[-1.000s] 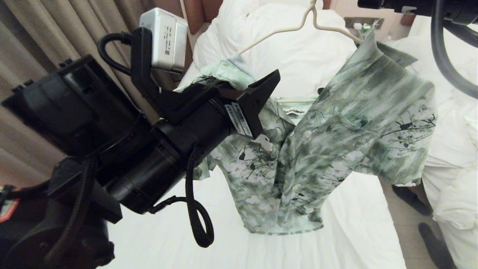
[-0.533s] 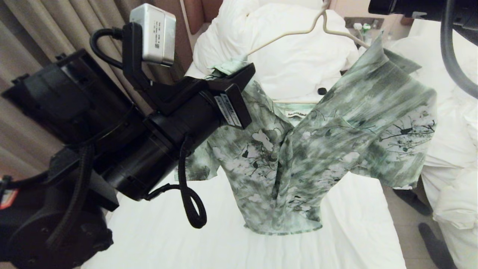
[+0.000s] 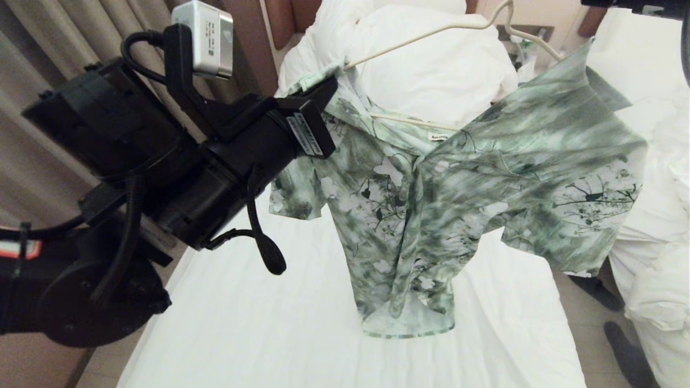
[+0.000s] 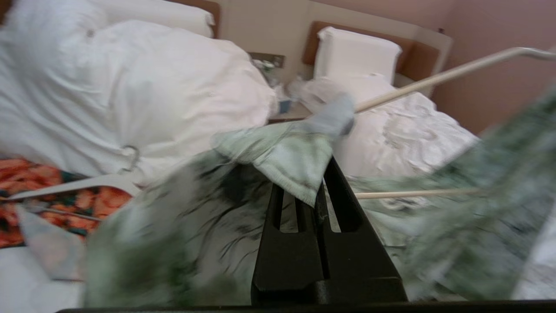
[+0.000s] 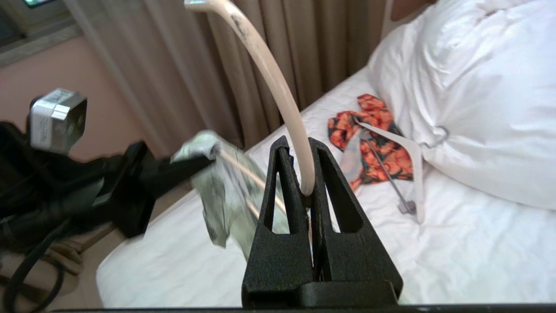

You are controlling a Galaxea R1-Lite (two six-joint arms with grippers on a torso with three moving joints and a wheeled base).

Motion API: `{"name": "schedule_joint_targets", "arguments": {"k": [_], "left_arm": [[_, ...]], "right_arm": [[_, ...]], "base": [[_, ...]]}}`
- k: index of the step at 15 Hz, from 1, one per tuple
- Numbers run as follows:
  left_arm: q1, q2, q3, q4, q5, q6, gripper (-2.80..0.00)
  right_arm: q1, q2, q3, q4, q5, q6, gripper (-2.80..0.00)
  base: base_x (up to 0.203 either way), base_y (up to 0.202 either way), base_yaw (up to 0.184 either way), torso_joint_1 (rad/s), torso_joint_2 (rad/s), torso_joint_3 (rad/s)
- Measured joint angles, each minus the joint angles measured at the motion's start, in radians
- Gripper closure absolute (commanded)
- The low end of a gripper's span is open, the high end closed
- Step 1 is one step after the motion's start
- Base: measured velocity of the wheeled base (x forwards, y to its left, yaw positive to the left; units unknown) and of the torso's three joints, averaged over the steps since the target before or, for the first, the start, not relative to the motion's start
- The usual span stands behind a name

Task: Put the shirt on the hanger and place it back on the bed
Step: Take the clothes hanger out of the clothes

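Black jaws of the left gripper (image 4: 319,191) are pressed together on a fold of the shirt (image 3: 431,215) at its collar and shoulder, just where one arm of the hanger (image 3: 420,36) runs into the cloth. The jaws of the right gripper (image 5: 306,191) are clamped on the cream neck of that hanger below its hook, and the gripper itself lies beyond the upper right edge of the head view. Between the two grips the shirt hangs in the air over the bed (image 3: 259,323): one shoulder is on the hanger, the other, on the left gripper's side, is bunched at the jaws, and the front falls open. Its lower hem reaches the white sheet near the middle of the bed; whether it rests there I cannot tell. Near the head of the bed, beside the big white pillows (image 5: 469,87), lie an orange-red floral garment (image 5: 378,139) and a wide flat white hanger (image 5: 408,169), touching each other. Beige curtains (image 5: 217,65) hang along the bed's left side, and a neighbouring bed (image 4: 404,126) with rumpled white bedding stands to the right.
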Motion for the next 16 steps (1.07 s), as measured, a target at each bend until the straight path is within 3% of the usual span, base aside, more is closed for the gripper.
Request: {"name": "schedule_joint_targets", "arguments": {"k": [7,12,16], "left_arm": [[0.114,0.048,-0.066,0.000,-0.001,0.000,0.00],[0.147,0.061,-0.077,0.002,-0.023,0.001,0.00],[0.231,0.064,-0.118,0.004,-0.043,-0.002,0.00]], "right_arm": [[-0.064,-0.012,0.000,-0.002,0.000,-0.004,0.00],[-0.077,-0.020,0.001,-0.002,0.000,-0.007,0.00],[-0.087,-0.034,0.031,-0.002,0.001,-0.009,0.00]], "base": [[0.000,0.000,0.000,0.000,0.00,0.000],[0.000,0.000,0.000,0.000,0.00,0.000],[0.000,0.000,0.000,0.000,0.00,0.000]]}}
